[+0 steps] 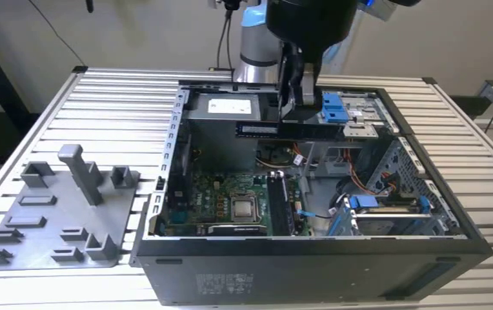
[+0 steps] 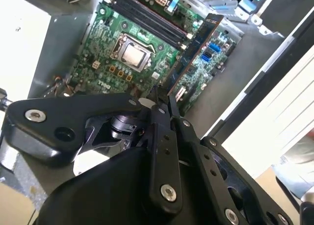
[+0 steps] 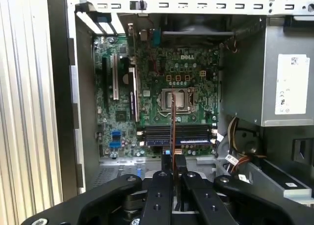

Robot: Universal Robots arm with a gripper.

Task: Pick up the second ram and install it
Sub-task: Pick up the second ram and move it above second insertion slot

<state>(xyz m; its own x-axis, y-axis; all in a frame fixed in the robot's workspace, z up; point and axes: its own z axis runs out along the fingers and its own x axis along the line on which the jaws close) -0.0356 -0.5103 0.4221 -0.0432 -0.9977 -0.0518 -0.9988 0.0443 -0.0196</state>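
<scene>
We hold the second ram clamped in the gripper above the memory slots; if it tilts, it could miss them and jam.

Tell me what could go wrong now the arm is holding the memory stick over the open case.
1. The second ram, shut in the gripper, lies crosswise to the slots in the exterior view; lowered so, it would probably not seat.
2. It hangs above the green board; a slip could drop it onto parts.
3. Loose cables beside the slots might snag.
</scene>
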